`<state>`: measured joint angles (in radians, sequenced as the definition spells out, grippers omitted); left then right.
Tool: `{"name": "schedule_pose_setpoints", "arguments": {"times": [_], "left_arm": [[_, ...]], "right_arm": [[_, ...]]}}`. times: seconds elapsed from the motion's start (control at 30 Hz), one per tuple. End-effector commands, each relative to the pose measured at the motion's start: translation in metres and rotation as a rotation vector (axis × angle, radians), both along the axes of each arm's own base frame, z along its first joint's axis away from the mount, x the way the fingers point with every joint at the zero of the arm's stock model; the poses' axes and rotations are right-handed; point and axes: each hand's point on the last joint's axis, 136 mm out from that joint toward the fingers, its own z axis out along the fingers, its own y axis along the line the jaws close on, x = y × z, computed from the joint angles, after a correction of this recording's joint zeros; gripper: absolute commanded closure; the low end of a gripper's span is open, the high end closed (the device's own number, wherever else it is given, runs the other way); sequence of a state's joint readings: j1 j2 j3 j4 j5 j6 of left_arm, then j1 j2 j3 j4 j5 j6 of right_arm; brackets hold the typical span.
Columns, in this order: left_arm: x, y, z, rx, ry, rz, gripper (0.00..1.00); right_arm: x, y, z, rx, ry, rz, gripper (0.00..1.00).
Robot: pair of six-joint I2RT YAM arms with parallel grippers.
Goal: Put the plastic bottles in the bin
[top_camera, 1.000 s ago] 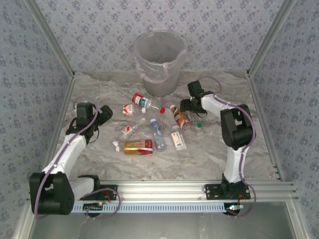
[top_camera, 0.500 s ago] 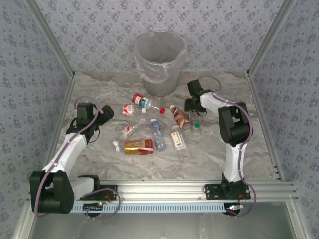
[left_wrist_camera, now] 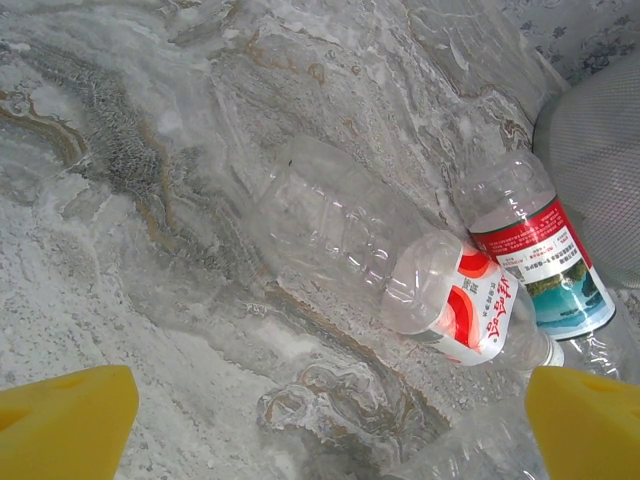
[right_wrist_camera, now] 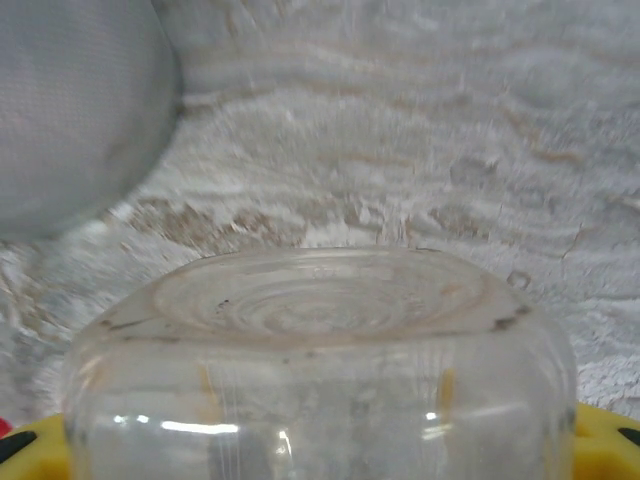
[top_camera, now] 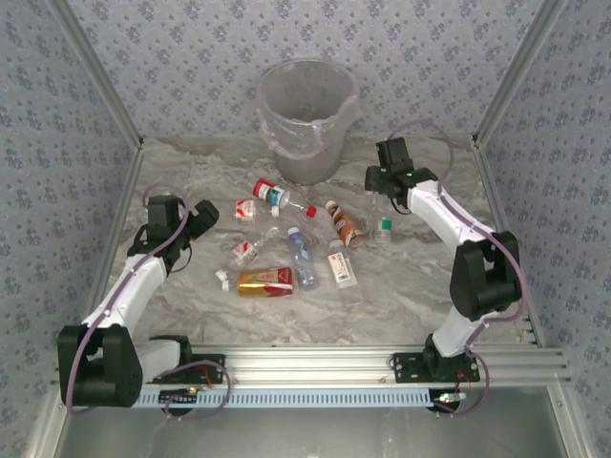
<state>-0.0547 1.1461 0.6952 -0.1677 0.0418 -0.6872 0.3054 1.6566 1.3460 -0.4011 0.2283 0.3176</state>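
Pose of both arms, left arm (top_camera: 134, 281) extended low, left gripper (left_wrist_camera: 320, 425) with jaws wide apart, right arm (top_camera: 449, 224) reaching forward, right gripper (top_camera: 381, 194) pointing down, closed on a clear bottle (right_wrist_camera: 320, 350) hanging below it.

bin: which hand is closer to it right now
Right. The right hand, gripping a green-labelled bottle, is just off the bin on its right side. The left hand hangs open farther away, to the bin's near left.

legible text: 娃哈哈 on red-and-white bottle label (left_wrist_camera: 478, 312) | red-and-blue bottle label (left_wrist_camera: 548, 265): print too small to read
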Motion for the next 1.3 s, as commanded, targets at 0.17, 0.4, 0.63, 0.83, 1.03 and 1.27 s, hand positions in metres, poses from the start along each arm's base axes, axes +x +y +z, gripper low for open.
{"name": "schedule_pose_setpoints", "arguments": {"times": [0.17,0.4,0.63,0.83,1.03,1.27], "left_arm": [[0.010,-0.008,0.008,-0.050,-0.025,-0.008,0.00],[0.010,-0.012,0.005,-0.090,-0.022,-0.009,0.01],[0.009,-0.015,0.004,-0.105,-0.019,-0.021,0.01],[0.007,-0.016,0.003,-0.102,-0.009,-0.029,0.01],[0.005,-0.016,0.000,-0.099,0.000,-0.033,0.01],[0.006,-0.016,-0.003,-0.096,0.009,-0.034,0.00]], "right_arm": [[0.018,0.027,0.116,0.245,-0.264,0.056,0.46],[0.036,0.064,0.228,0.472,-0.559,0.185,0.47],[0.053,0.100,0.298,0.583,-0.825,0.308,0.46],[0.079,0.124,0.332,0.604,-0.990,0.348,0.44],[0.106,0.137,0.339,0.511,-1.097,0.326,0.41],[0.149,0.151,0.290,0.302,-1.019,0.339,0.37]]}}
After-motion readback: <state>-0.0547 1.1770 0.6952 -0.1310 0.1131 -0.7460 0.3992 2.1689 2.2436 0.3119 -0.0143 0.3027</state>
